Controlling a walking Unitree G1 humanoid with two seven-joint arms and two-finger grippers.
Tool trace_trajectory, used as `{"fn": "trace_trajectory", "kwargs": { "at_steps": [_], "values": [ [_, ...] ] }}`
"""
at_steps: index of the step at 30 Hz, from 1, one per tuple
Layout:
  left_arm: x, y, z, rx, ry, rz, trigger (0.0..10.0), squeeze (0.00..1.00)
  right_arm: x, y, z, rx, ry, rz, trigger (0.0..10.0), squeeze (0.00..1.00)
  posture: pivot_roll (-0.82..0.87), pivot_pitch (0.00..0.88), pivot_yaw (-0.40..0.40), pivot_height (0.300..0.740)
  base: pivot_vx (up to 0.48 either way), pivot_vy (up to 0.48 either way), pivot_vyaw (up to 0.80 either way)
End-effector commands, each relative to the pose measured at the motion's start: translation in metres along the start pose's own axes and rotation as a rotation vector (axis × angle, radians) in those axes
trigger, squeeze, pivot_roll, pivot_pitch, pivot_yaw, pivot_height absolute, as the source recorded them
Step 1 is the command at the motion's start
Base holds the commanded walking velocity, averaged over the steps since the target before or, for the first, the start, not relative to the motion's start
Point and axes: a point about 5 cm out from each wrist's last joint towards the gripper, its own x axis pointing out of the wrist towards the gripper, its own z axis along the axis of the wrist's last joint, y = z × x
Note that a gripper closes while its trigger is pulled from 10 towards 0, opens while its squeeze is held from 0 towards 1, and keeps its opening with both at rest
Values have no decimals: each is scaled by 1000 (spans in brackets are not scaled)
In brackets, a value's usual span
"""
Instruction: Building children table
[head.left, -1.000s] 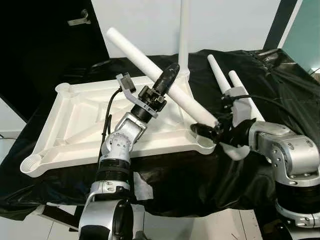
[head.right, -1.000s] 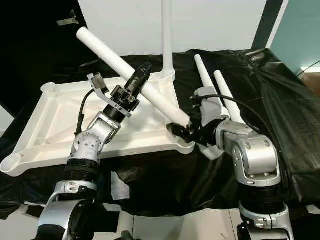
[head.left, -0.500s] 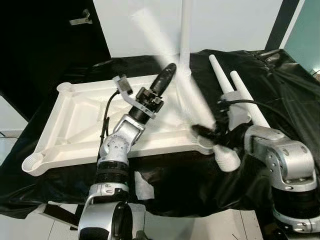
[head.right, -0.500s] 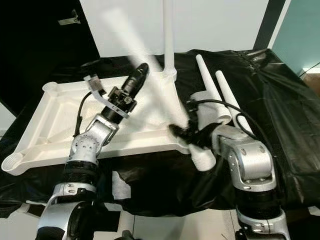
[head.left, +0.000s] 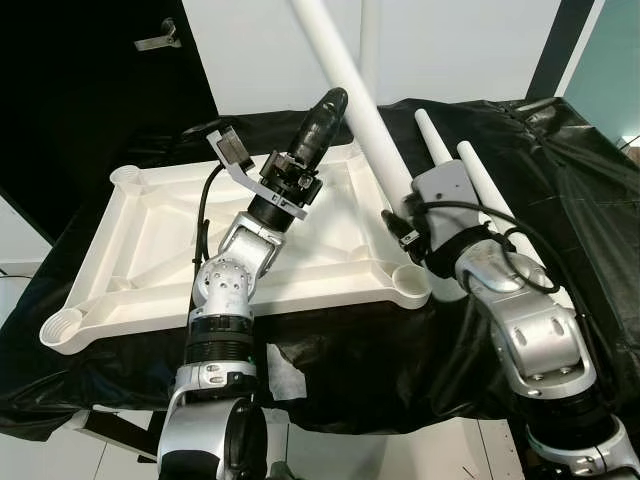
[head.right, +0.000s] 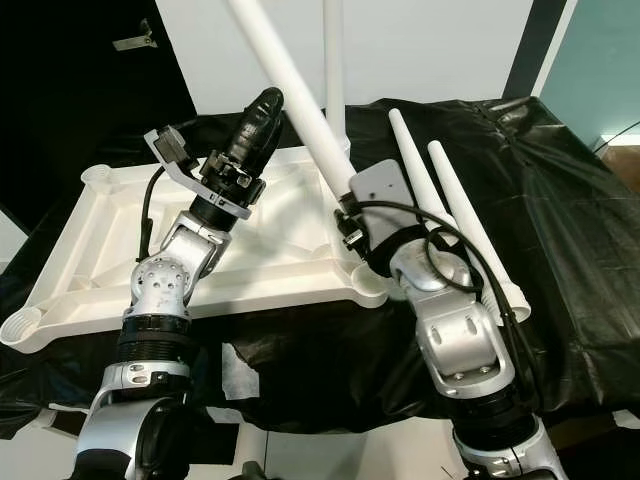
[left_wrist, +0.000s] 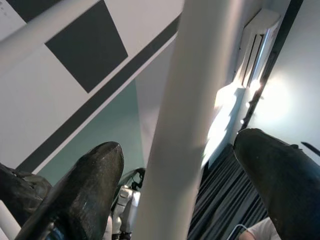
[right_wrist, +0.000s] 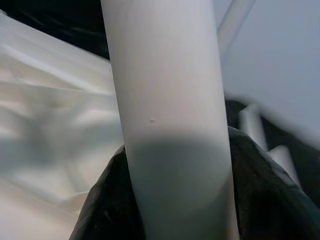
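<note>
The white table top (head.left: 150, 240) lies upside down on black cloth. One white leg (head.left: 370, 40) stands upright in its far right corner. A second white leg (head.left: 352, 95) slants steeply up to the left above the top. My right gripper (head.left: 397, 228) is shut on the slanted leg's lower end, its black fingers (right_wrist: 255, 190) pressed to both sides. My left gripper (head.left: 328, 102) points upward partway along the same leg. It is open, with the fingers (left_wrist: 95, 175) standing clear on either side of the leg (left_wrist: 195, 100).
Two more white legs (head.left: 440, 150) (head.left: 492, 195) lie side by side on the black cloth (head.left: 580, 160) to the right. The near right corner socket (head.left: 412, 282) shows open below my right wrist. A dark door stands at the back left.
The held leg has swung from a low diagonal to a steep slant. My right gripper lifted its lower end up off the near right corner, and my left gripper rose with it.
</note>
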Motion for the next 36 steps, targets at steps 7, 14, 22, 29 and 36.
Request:
{"fn": "trace_trajectory", "kwargs": {
  "at_steps": [7, 14, 22, 29, 36],
  "values": [
    [5, -17, -1, 43, 46, -119, 10000, 0, 1, 13, -22, -48, 28, -38, 0, 0, -159, 19, 75, 740, 0, 0, 0],
    [5, -20, -3, 74, 63, -131, 10000, 0, 3, 18, -28, -68, 33, -39, 0, 0, -157, 19, 73, 740, 0, 0, 0],
    [1, -6, -13, 258, 166, -36, 10000, 0, 6, 16, -30, -79, 14, -56, 0, 0, -157, 18, 69, 740, 0, 0, 0],
    [-41, 11, -10, 308, 362, 26, 10000, 0, 3, 17, -36, -31, -42, -119, 10000, 0, -161, 16, 63, 740, 0, 0, 0],
    [-68, -5, -3, 213, 475, -97, 10000, 0, 3, 5, -24, -11, -138, -235, 10000, 0, -148, 15, 68, 740, 0, 0, 0]
  ]
}}
